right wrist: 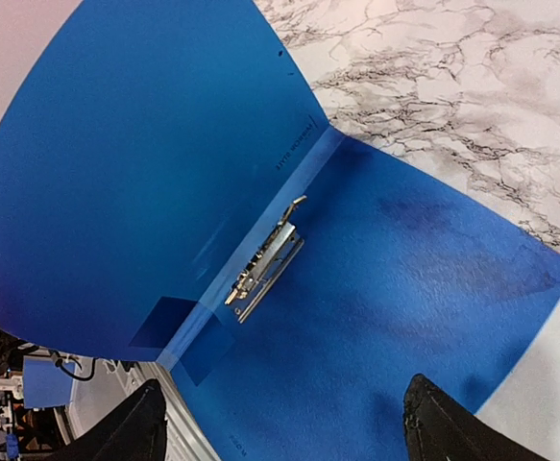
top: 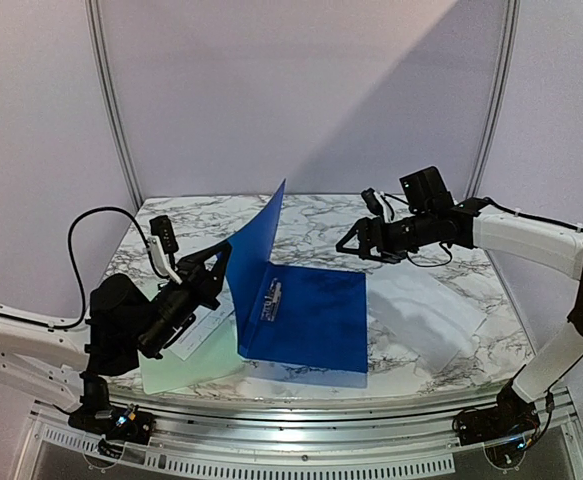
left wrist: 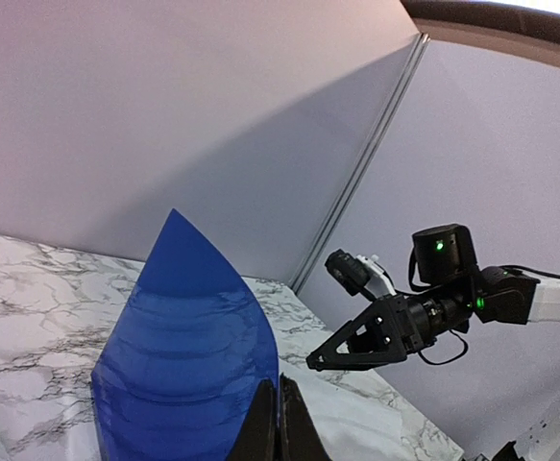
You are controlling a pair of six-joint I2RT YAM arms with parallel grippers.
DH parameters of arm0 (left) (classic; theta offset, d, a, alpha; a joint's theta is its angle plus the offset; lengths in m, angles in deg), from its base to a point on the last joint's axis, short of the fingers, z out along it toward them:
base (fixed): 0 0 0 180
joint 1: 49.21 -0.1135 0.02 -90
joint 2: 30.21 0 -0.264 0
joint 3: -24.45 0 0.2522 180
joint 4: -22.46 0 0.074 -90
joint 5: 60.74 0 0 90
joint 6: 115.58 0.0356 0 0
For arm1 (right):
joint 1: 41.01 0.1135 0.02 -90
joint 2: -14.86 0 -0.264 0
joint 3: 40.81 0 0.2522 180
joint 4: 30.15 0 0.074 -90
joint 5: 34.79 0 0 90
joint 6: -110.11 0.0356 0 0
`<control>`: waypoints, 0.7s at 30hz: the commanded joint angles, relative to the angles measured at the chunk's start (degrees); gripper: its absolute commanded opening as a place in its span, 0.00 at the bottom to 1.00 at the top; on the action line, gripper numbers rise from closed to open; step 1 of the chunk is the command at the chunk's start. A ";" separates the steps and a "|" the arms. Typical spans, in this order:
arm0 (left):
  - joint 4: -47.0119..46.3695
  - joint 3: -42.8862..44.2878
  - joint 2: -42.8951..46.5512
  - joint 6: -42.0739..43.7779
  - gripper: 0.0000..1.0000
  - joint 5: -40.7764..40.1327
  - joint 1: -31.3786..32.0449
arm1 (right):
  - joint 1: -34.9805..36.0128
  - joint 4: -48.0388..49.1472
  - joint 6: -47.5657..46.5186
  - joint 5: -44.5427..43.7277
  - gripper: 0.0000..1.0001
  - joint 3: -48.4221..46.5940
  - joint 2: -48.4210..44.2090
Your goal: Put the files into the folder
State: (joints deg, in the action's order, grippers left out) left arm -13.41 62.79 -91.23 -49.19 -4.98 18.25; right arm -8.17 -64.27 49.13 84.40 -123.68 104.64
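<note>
Glossy deep-blue plastic folder [top: 311, 320] lies open on marbled tabletop [top: 321, 215], left gripper [top: 221, 265] pinched tight on its raised cover. Right gripper [top: 346, 243] spread wide, empty, above. Large white paper sheet [top: 436, 312] lies beside folder's right edge.

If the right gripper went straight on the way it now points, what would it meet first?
Most likely the open glossy blue plastic folder: the right gripper, jaws open, aims at its flat inner panel near the metal clip. Nothing shows in between, though depth is hard to judge.
</note>
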 commanded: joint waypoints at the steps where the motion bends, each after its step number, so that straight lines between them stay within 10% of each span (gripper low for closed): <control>1: -9.16 -1.50 0.62 -1.58 0.00 5.93 -1.54 | -0.61 0.93 -0.89 1.04 0.84 -0.33 1.05; 21: 9.28 -6.80 3.12 -22.19 0.00 -13.23 -5.47 | -0.10 5.40 0.96 -0.47 0.73 2.14 10.88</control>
State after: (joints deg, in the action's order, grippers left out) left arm -13.91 56.47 -89.89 -63.95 -11.71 13.97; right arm -8.43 -60.62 49.78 84.24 -121.86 113.29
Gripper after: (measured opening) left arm 0.007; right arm 0.734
